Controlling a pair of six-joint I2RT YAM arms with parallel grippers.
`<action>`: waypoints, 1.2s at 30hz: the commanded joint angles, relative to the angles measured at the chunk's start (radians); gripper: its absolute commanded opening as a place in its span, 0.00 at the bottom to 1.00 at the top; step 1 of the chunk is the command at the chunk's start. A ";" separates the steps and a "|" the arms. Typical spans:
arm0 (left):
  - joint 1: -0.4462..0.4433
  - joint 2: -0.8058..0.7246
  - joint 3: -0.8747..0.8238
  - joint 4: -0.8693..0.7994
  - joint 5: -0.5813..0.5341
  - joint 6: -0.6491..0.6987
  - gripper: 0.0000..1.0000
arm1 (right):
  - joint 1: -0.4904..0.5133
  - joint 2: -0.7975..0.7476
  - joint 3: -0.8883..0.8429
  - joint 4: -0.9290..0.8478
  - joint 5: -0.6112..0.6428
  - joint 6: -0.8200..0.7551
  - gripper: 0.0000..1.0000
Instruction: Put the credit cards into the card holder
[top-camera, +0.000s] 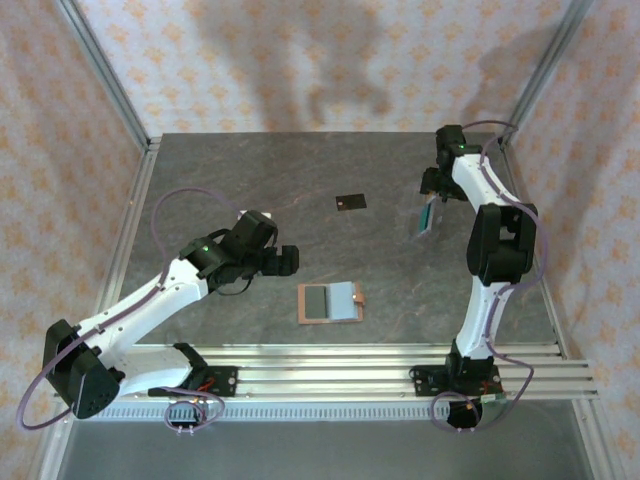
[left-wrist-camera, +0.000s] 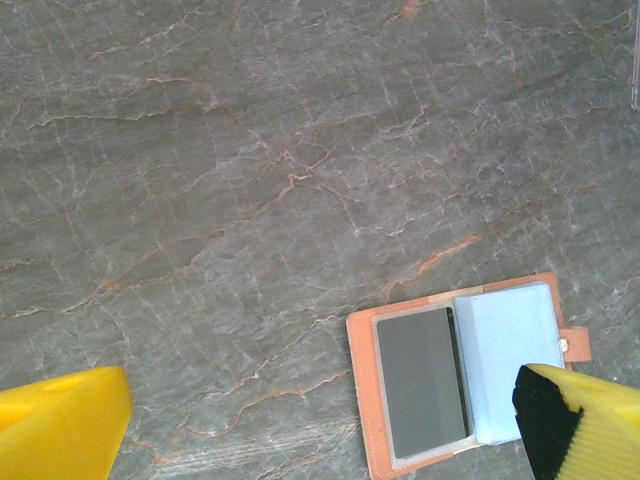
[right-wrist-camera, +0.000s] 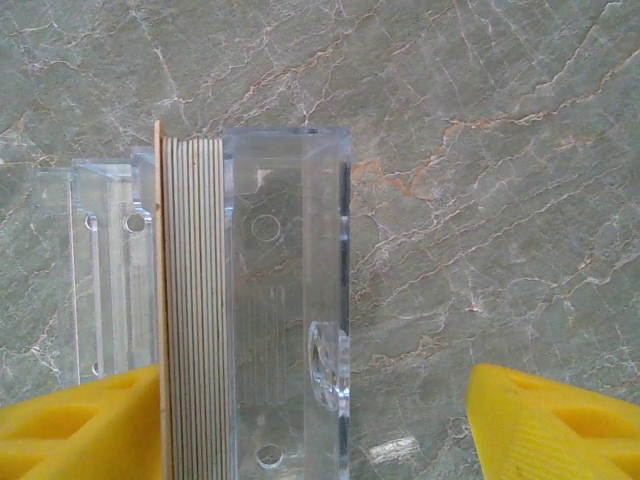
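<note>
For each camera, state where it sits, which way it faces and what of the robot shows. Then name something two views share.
Top external: above and behind the bases, facing down across the table; both arms, left gripper and right gripper show.
Left wrist: on the left arm, facing down at the table; yellow fingers at bottom corners.
Right wrist: on the right arm, facing down at a clear stand; yellow fingers likewise.
Shared: top and left wrist show the open card holder.

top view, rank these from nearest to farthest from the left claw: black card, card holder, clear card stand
1. card holder, lying open just right of the left claw, toward the near edge
2. black card, farther back, mid-table
3. clear card stand, far right, under the right arm
</note>
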 joint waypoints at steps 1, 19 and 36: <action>0.009 0.013 0.008 0.018 0.005 0.005 0.99 | -0.007 -0.039 0.006 -0.011 0.063 -0.004 0.74; 0.009 0.027 0.008 0.015 0.014 0.006 0.99 | -0.007 -0.041 0.033 -0.035 0.087 -0.014 0.69; 0.009 0.034 0.011 0.014 0.017 0.006 0.99 | -0.007 -0.057 0.034 -0.038 0.093 -0.014 0.63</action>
